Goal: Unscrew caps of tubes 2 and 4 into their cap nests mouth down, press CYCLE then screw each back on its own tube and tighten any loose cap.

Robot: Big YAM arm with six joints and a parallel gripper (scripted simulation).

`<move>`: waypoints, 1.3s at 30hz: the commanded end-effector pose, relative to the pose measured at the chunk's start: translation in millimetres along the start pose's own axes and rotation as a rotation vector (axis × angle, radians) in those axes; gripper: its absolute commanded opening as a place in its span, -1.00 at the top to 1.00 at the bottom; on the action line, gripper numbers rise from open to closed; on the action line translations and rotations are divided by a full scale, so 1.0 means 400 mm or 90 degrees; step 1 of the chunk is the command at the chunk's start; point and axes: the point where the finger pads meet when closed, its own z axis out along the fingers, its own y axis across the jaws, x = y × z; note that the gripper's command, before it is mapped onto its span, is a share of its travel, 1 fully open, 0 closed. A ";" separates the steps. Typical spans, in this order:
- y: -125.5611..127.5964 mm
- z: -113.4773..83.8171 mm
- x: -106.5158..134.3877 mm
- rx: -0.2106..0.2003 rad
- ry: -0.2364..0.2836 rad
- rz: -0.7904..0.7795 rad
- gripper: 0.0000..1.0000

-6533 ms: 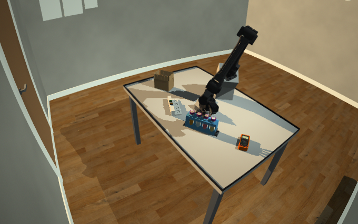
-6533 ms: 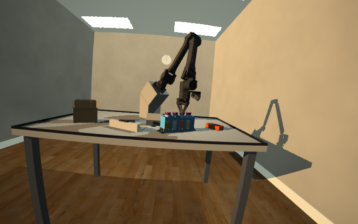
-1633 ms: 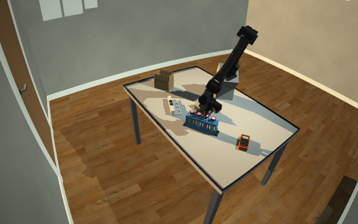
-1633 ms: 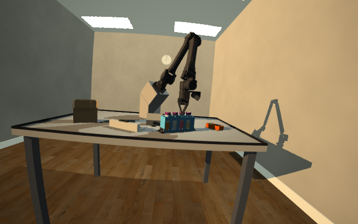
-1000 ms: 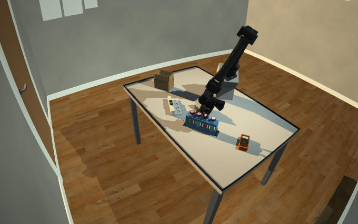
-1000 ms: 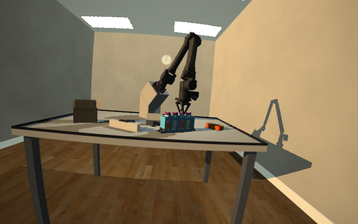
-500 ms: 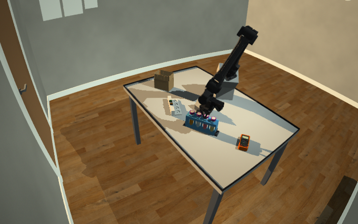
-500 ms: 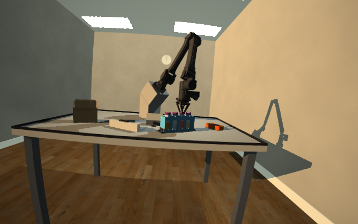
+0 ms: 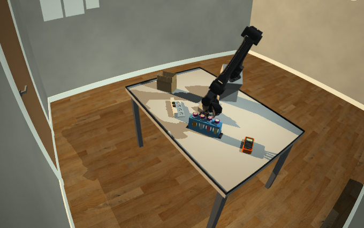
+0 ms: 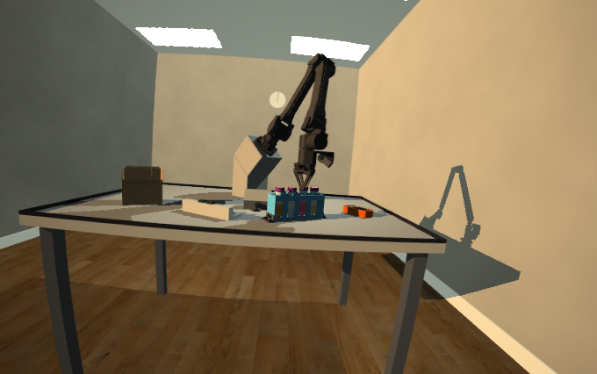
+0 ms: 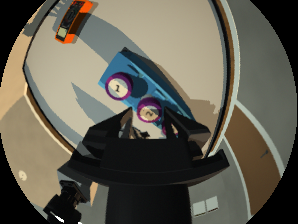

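Caps (image 9: 217, 121) (image 10: 314, 189) (image 11: 118, 88), round and purple-rimmed, top the blue slotted rack (image 9: 197, 130) (image 10: 271, 209) (image 11: 114, 70); our hand (image 9: 208, 115) (image 10: 303, 186) (image 11: 148, 110) is half spread, and we pinch nothing.

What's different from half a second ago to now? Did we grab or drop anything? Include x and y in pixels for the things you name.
The gripper (image 9: 209, 116) (image 10: 304, 185) (image 11: 148, 110) has turned about its own axis: the block on its side has swung leftward in the top view. It remains over cap 2 (image 11: 149, 113). It neither took hold nor let go of anything. The rack (image 9: 204, 131) (image 10: 296, 217) (image 11: 114, 70), cap tray (image 9: 175, 113) (image 10: 206, 211) and meter (image 9: 248, 145) (image 10: 357, 211) (image 11: 73, 21) haven't moved.
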 end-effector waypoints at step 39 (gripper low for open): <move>0.004 -0.026 -0.017 0.007 -0.005 0.520 0.02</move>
